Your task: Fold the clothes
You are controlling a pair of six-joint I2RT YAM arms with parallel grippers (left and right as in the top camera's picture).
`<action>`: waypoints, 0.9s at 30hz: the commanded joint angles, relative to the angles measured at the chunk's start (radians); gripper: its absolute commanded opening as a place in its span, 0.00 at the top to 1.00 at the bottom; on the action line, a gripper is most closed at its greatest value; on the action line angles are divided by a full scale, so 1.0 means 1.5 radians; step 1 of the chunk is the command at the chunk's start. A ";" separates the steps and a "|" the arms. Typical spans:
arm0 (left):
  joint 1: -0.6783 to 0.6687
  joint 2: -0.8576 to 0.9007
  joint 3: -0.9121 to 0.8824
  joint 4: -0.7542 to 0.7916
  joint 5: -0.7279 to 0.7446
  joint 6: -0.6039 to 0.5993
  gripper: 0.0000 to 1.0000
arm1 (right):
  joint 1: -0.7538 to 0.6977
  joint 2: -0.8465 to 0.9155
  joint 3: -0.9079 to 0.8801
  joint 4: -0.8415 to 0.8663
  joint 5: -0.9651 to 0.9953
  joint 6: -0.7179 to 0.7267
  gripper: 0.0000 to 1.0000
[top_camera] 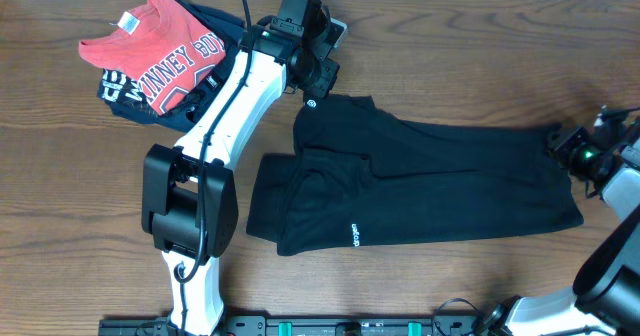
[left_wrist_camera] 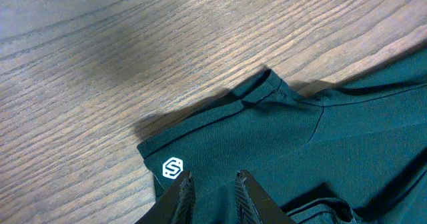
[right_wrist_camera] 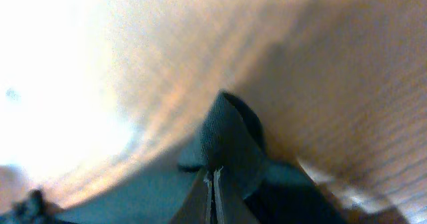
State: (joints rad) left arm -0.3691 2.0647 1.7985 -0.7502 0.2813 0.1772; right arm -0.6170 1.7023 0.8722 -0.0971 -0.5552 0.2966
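Observation:
The black T-shirt (top_camera: pixel 430 186) lies partly folded across the middle of the wooden table, with its small white logo (top_camera: pixel 309 104) at the upper left corner. My left gripper (top_camera: pixel 314 90) hovers over that corner. In the left wrist view its fingers (left_wrist_camera: pixel 184 191) stand slightly apart above the fabric (left_wrist_camera: pixel 300 151), just right of the logo (left_wrist_camera: pixel 173 168), and the gripper (left_wrist_camera: pixel 213 181) is open. My right gripper (top_camera: pixel 556 144) is at the shirt's right edge. In the right wrist view it (right_wrist_camera: pixel 212 173) is shut on a pinched fold of the dark cloth (right_wrist_camera: pixel 227 127).
A red T-shirt with white lettering (top_camera: pixel 160 51) lies on a navy garment (top_camera: pixel 115 88) at the back left. The left arm's white link and black base (top_camera: pixel 185 211) stand left of the shirt. Bare wood (top_camera: pixel 470 66) shows beyond it.

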 commanded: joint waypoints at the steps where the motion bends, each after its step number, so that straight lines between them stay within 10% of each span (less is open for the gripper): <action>1: 0.002 0.004 0.006 -0.001 -0.004 0.004 0.77 | -0.004 -0.032 0.011 0.014 -0.025 0.017 0.99; 8: 0.002 0.004 0.006 -0.001 -0.004 0.003 0.77 | -0.003 -0.032 0.011 0.059 -0.027 0.034 0.98; 10: 0.002 0.004 0.006 -0.001 -0.004 0.004 0.77 | -0.003 -0.032 0.011 0.056 -0.026 0.032 0.71; 13: 0.002 0.004 0.006 -0.001 -0.004 0.003 0.77 | -0.003 -0.032 0.011 0.042 -0.009 0.025 0.61; 27: 0.002 0.004 0.006 -0.001 -0.004 0.003 0.77 | 0.042 0.042 0.011 0.035 0.046 -0.029 0.62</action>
State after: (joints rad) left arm -0.3691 2.0647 1.7985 -0.7509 0.2813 0.1772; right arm -0.5911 1.7180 0.8764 -0.0608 -0.4946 0.2970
